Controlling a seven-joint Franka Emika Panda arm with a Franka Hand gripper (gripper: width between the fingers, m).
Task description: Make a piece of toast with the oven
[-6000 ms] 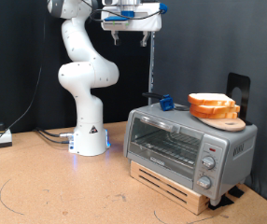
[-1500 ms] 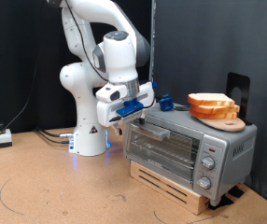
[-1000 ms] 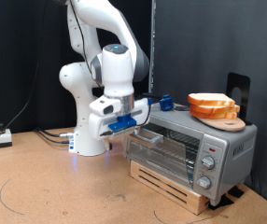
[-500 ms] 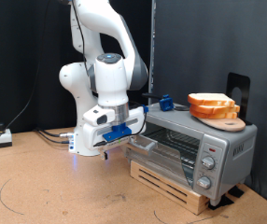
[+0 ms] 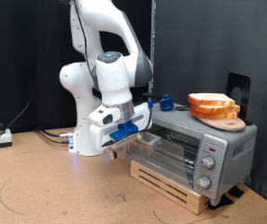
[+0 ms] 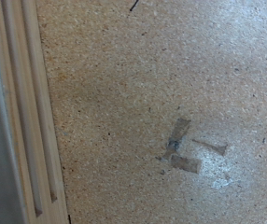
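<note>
The silver-grey oven (image 5: 222, 147) stands on a wooden pallet at the exterior view's right. Its glass door (image 5: 166, 151) is tilted partly open at the top. My gripper (image 5: 129, 133), with dark grey fingers, is at the door's upper left corner, by the handle end. Three alike slices of toast (image 5: 211, 101) lie stacked on a round wooden board (image 5: 230, 122) on top of the oven. The wrist view shows only the tabletop, the pallet's edge (image 6: 26, 121) and a grey strip of the oven; no fingers, handle or toast show there.
The robot's white base (image 5: 89, 140) stands left of the oven. A blue object (image 5: 166, 101) lies on the oven's back left. A black stand (image 5: 238, 89) rises behind the toast. Cables and a small box (image 5: 1, 138) lie at far left. Tape scraps (image 6: 182, 157) mark the table.
The arm came down from high above to the oven's front. Over the last second the gripper moved right and slightly up, the door tilting slightly back toward closed.
</note>
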